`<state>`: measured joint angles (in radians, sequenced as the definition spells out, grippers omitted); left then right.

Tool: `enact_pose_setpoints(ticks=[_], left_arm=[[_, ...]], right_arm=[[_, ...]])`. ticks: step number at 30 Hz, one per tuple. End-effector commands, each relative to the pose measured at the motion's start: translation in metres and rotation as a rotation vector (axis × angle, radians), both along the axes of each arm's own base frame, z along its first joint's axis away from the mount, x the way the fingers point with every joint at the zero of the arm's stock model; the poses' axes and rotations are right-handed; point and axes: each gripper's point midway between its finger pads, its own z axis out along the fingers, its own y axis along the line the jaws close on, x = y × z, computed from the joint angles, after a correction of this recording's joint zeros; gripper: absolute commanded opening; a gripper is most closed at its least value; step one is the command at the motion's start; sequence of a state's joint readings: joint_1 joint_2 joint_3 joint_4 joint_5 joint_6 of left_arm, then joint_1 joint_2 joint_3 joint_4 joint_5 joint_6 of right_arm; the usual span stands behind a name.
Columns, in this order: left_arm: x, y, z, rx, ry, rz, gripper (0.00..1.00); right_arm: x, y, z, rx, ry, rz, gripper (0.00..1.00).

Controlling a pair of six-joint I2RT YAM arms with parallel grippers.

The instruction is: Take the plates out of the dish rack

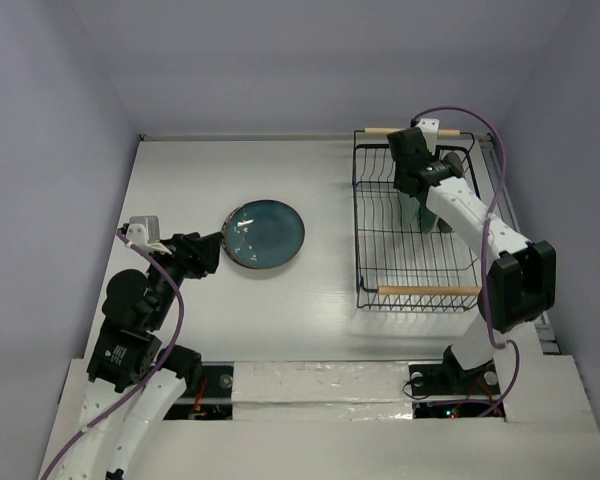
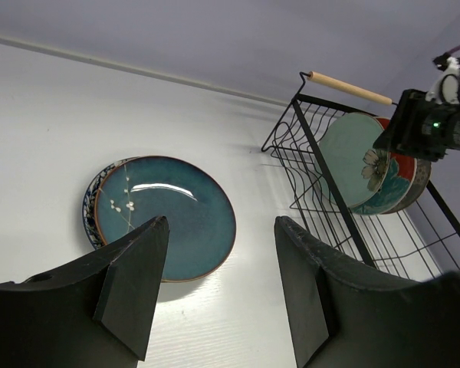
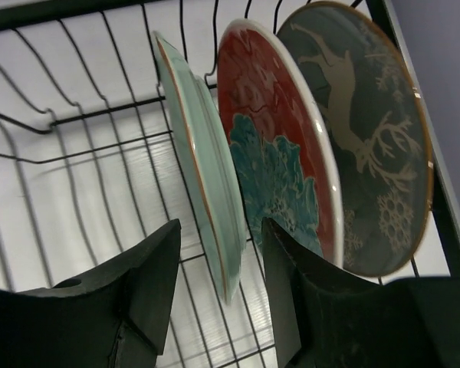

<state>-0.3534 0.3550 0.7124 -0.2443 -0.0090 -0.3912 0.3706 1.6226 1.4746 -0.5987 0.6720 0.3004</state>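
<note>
The glossy teal plate (image 1: 265, 234) lies flat on the table, stacked on the white plate with the blue floral rim (image 2: 90, 201). My left gripper (image 1: 218, 250) is just to the left of them, open and empty, in the left wrist view (image 2: 221, 224) too. The black wire dish rack (image 1: 372, 235) holds three upright plates: mint green (image 3: 203, 169), red with a blue flower (image 3: 276, 107), dark grey with a deer (image 3: 368, 138). My right gripper (image 3: 218, 257) is open inside the rack, its fingers either side of the mint plate's lower rim, not closed on it.
The rack's wooden handles are at its near end (image 1: 428, 290) and far end (image 1: 380, 130). The rack stands close to the right wall. The right arm (image 1: 480, 225) reaches over the rack. The back wall runs behind the table (image 1: 230, 160).
</note>
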Motion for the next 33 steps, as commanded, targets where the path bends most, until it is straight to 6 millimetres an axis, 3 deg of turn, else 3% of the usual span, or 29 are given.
enact_pose_setpoints(ticks=[1, 4, 7, 12, 14, 17, 23, 27, 28, 29, 33], left_arm=[[0.002, -0.003, 0.007, -0.013, -0.03, -0.01, 0.54], [0.002, -0.003, 0.007, -0.013, -0.032, -0.01, 0.54], [0.002, -0.003, 0.007, -0.013, -0.032, -0.01, 0.54], [0.001, -0.002, 0.008, -0.013, -0.036, -0.005, 0.54], [0.001, -0.002, 0.008, -0.013, -0.035, -0.008, 0.54], [0.001, -0.002, 0.009, -0.013, -0.04, -0.01, 0.54], [0.001, -0.001, 0.009, -0.015, -0.039, -0.004, 0.54], [0.0, -0.002, 0.009, -0.017, -0.04, -0.005, 0.54], [0.001, -0.002, 0.009, -0.016, -0.039, -0.005, 0.54], [0.0, -0.002, 0.009, -0.016, -0.039, -0.007, 0.54], [0.0, -0.002, 0.009, -0.017, -0.04, -0.005, 0.55]], right_arm=[[0.014, -0.012, 0.004, -0.038, 0.012, -0.026, 0.51], [0.02, -0.013, -0.008, -0.066, 0.038, -0.035, 0.5], [0.024, -0.015, -0.012, -0.092, 0.061, -0.045, 0.43], [0.02, -0.021, 0.001, -0.12, 0.056, -0.055, 0.15], [0.016, -0.023, 0.007, -0.132, 0.052, -0.052, 0.09], [0.009, -0.028, 0.025, -0.15, 0.038, -0.047, 0.0], [-0.009, -0.038, 0.076, -0.144, -0.047, -0.057, 0.0], [-0.026, -0.035, 0.116, -0.107, -0.138, -0.038, 0.0], [-0.026, -0.03, 0.118, -0.101, -0.145, -0.028, 0.0], [-0.034, -0.033, 0.132, -0.08, -0.185, -0.037, 0.0], [-0.054, -0.011, 0.182, 0.03, -0.35, 0.039, 0.0]])
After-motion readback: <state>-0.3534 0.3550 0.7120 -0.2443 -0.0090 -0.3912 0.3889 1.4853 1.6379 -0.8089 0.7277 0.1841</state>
